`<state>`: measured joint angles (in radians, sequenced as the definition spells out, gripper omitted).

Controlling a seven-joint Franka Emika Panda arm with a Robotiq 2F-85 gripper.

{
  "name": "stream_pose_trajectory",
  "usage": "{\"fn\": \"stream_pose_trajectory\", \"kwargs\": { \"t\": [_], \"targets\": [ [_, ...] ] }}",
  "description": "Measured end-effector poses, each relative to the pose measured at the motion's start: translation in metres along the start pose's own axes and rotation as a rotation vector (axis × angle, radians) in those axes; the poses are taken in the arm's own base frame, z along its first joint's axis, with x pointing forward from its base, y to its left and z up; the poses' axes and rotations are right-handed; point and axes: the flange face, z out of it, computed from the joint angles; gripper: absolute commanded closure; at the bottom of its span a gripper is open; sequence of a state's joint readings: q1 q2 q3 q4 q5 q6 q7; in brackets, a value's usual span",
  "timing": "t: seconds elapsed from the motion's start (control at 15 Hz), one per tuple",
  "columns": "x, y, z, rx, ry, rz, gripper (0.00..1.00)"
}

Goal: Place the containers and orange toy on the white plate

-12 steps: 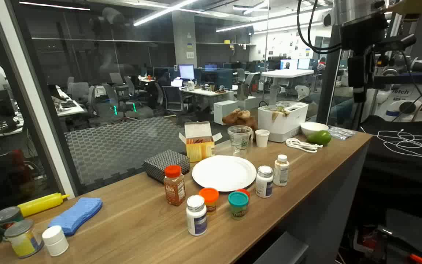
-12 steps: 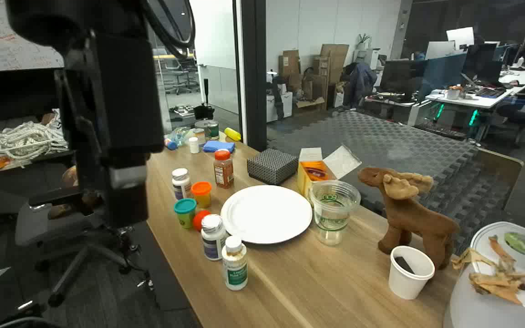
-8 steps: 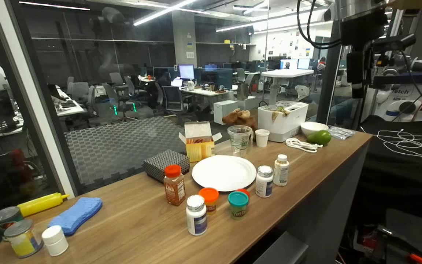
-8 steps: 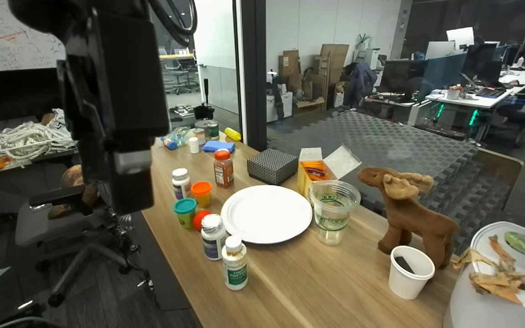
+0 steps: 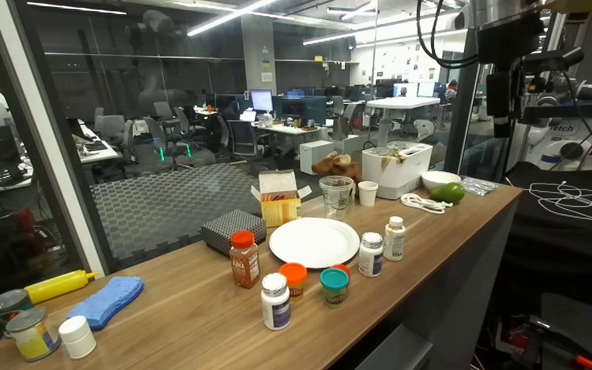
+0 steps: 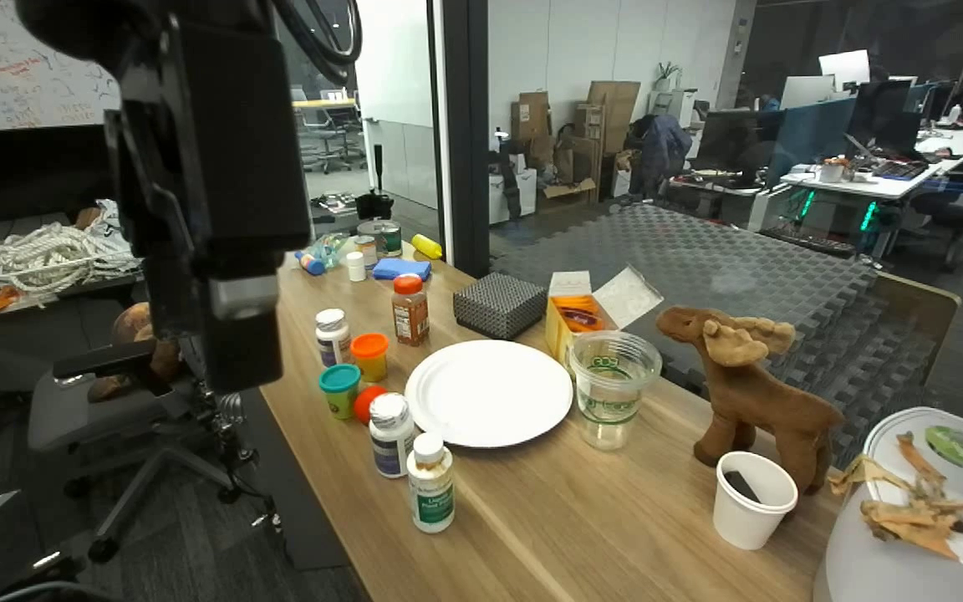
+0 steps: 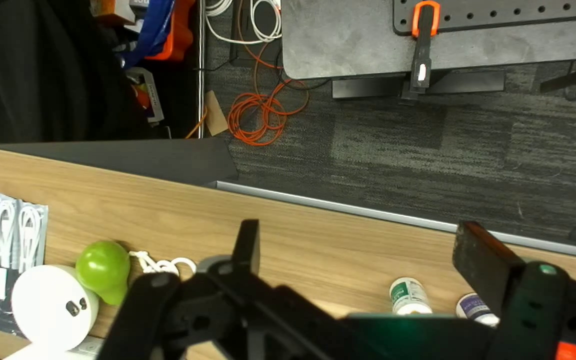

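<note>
the black two-finger end effector (image 7: 360, 245) is positioned above the level of the wood-grain table (image 6: 532, 527), fingers directed downward in both exterior views, well apart from the round, flat white plate (image 6: 490, 393) that lies on it. in the wrist view the jaws stand at a wide spacing and have hold of nothing. the small orange-red roundish toy (image 6: 369, 405) rests on the table, off the plate, just beside the short green tub with a teal lid (image 6: 341, 403); contact between the two cannot be determined. a short amber tub with an orange lid (image 6: 370, 364) stands near the teal-lidded tub. a white plastic bottle with a purple label (image 6: 333, 343) stands just beside the orange-lidded tub. a second purple-labelled white bottle (image 6: 392, 443) stands near the plate rim, with a green-labelled white bottle (image 6: 431, 497) just beside it. a clear jar with an orange-red lid and reddish-brown contents (image 6: 410, 318) stands near the black textured box (image 6: 499, 307). each of these containers is upright on the table and outside the plate. an open yellow cardboard box (image 6: 561, 334) and a clear plastic cup (image 6: 613, 376) stand close to the plate, on the side opposite the teal-lidded tub.
</note>
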<state>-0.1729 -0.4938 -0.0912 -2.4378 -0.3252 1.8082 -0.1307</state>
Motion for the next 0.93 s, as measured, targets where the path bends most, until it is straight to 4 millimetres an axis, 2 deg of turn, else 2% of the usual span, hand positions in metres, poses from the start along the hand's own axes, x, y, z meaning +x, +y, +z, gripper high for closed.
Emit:
{"fn": "stream_pose_trajectory", "kwargs": {
  "t": [0.53,0.73,0.93],
  "targets": [
    [0.000,0.000,0.001,0.001,-0.003,-0.001,0.00],
    [0.005,-0.005,0.011,0.015,-0.020,-0.013,0.00],
    [0.019,-0.018,0.024,0.073,0.003,-0.008,0.00]
  ]
}}
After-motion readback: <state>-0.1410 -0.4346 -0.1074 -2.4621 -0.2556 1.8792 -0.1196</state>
